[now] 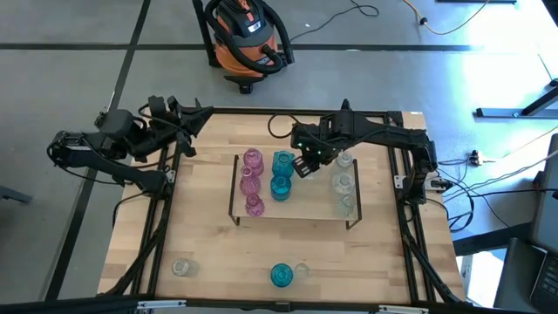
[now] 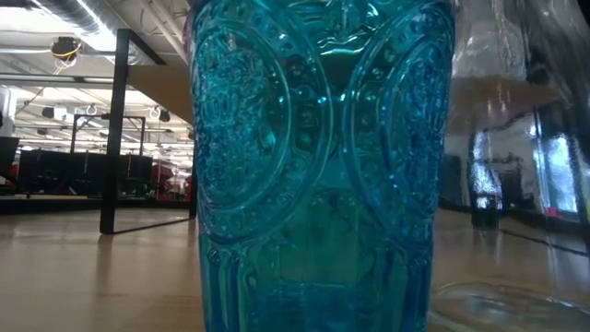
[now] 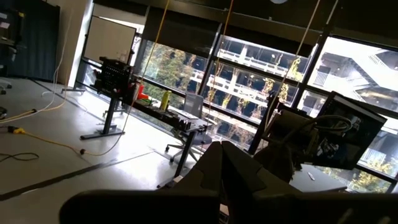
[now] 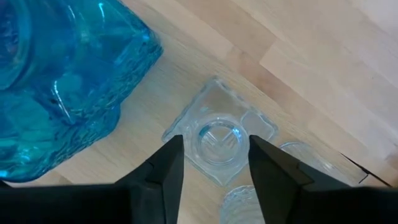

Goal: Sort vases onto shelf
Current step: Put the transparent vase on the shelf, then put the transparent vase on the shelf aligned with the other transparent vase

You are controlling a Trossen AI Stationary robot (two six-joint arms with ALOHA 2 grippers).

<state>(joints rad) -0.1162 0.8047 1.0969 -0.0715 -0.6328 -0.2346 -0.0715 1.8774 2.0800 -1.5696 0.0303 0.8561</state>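
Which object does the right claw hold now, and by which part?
Nothing is held. The right claw is open above a clear vase on the shelf, fingers either side of its neck.

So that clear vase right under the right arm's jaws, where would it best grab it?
Probably at the narrow neck, coming straight down from above. The clear vase stands upright on the shelf, its round mouth facing the right gripper, whose open jaws already straddle it. A teal vase stands close beside, so a sideways approach looks cramped.
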